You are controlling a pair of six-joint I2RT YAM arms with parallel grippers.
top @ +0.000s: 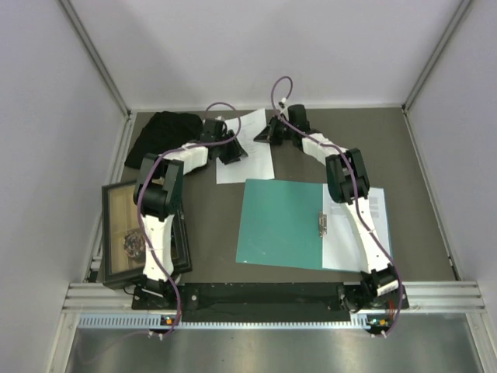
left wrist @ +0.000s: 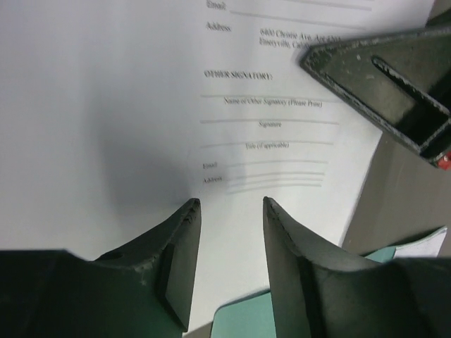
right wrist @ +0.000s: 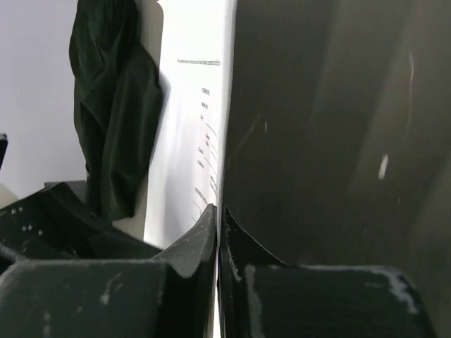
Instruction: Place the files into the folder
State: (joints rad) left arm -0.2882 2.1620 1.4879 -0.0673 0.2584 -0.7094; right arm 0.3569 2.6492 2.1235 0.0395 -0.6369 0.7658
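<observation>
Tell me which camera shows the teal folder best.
Top external: almost the whole folder shows, lying flat. The left wrist view catches only a teal corner; the right wrist view shows none of it.

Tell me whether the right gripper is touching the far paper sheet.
Touching. In the right wrist view the right gripper is shut on the paper sheet, whose white edge runs down between the closed fingers.

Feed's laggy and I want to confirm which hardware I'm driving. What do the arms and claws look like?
The left arm and right arm are built of white links joined by black joint housings, and a purple cable loops alongside each. The left claw and right claw each have two matte black, tapered fingers, scuffed with pale specks.
</observation>
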